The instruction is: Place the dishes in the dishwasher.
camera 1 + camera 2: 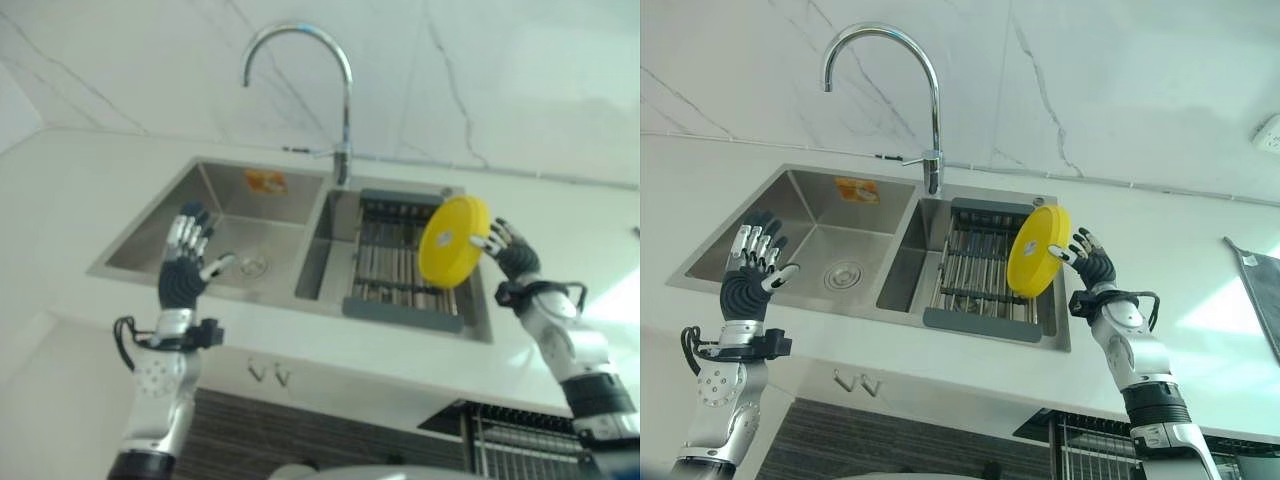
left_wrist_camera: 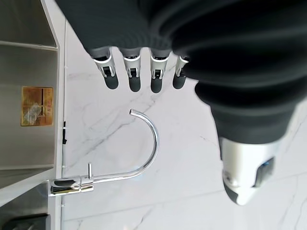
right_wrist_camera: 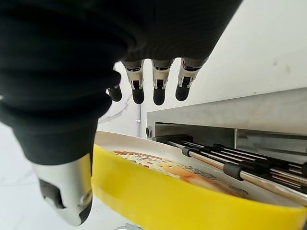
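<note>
White marble counter, steel sink. Right hand reaches for yellow plate at its three-o'clock rim: light, stiff, probably slippery. Left hand spread, empty.

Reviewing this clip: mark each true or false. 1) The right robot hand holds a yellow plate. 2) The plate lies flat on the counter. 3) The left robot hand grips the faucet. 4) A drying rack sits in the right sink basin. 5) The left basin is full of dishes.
1) False: the right robot hand is open and reaches for the yellow plate.
2) False: it is tilted up over the drying rack.
3) False: the left robot hand is open and holds nothing.
4) True.
5) False: the left basin shows only its drain and an orange label.
</note>
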You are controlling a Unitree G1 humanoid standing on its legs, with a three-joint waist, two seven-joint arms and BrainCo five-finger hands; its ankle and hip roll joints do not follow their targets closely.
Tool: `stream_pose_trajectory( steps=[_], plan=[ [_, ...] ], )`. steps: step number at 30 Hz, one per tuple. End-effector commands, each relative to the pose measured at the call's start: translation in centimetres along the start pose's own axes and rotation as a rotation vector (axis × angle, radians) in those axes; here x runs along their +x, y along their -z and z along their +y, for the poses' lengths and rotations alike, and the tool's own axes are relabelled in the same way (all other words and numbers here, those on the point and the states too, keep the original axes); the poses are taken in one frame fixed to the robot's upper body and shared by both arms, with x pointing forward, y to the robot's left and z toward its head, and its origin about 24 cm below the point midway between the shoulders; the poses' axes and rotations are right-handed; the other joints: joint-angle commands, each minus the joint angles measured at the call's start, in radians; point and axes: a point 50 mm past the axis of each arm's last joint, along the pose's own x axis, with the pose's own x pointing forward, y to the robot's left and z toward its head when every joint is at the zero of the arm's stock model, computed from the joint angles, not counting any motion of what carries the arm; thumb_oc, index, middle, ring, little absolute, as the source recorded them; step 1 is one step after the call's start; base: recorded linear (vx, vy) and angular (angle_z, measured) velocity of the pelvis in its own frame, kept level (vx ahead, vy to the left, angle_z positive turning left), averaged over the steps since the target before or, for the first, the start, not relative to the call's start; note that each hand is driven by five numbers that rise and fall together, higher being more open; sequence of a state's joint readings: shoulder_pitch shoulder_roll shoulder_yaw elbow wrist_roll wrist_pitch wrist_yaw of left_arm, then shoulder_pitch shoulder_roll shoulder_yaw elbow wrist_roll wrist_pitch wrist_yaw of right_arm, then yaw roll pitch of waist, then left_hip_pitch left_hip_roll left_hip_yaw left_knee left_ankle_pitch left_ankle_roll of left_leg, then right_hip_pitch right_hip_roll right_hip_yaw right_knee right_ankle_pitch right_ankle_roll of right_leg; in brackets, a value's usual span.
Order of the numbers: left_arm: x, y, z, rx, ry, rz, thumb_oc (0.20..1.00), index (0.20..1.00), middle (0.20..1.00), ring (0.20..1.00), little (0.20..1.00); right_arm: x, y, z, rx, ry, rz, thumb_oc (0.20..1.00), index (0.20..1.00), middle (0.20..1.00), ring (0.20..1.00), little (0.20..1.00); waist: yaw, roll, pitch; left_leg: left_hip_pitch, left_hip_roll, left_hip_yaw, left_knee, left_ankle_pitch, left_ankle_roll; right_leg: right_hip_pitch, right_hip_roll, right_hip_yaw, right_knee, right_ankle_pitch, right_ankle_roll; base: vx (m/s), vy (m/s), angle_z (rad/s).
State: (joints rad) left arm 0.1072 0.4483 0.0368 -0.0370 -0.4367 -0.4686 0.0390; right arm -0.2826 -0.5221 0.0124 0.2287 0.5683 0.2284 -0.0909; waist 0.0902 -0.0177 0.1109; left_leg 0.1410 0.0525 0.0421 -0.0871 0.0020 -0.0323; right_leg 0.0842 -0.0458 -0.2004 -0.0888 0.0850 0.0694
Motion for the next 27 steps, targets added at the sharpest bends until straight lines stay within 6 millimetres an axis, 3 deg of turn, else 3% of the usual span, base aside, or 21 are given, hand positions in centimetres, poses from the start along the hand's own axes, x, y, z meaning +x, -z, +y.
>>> stream_pose_trajectory(
  steps=[1, 27],
  plan=[
    [1.5, -2.3, -0.7, 0.052, 0.085, -0.117, 1.0, 1.0, 1.0, 1.0, 1.0, 1.4, -3.6, 0.5, -0.066, -0.032, -0.1, 1.0, 1.0, 1.0, 1.0, 1.0, 0.016, -0.039, -0.034, 0.002, -0.043, 0.049, 0.0, -0.026, 0.044, 0.053, 0.002, 0.0, 0.002, -0.048, -0.018, 0.0, 0.0, 0.0],
    [1.6, -1.2, -1.2, 0.021, 0.105, -0.049, 1.0, 1.0, 1.0, 1.0, 1.0, 2.6, -3.2, 1.6, -0.06, -0.082, -0.006, 1.0, 1.0, 1.0, 1.0, 1.0, 0.031, -0.044, -0.028, 0.0, -0.049, 0.035, 0.0, -0.024, 0.045, 0.056, -0.003, -0.006, 0.002, -0.044, -0.017, 0.0, 0.0, 0.0]
  ],
)
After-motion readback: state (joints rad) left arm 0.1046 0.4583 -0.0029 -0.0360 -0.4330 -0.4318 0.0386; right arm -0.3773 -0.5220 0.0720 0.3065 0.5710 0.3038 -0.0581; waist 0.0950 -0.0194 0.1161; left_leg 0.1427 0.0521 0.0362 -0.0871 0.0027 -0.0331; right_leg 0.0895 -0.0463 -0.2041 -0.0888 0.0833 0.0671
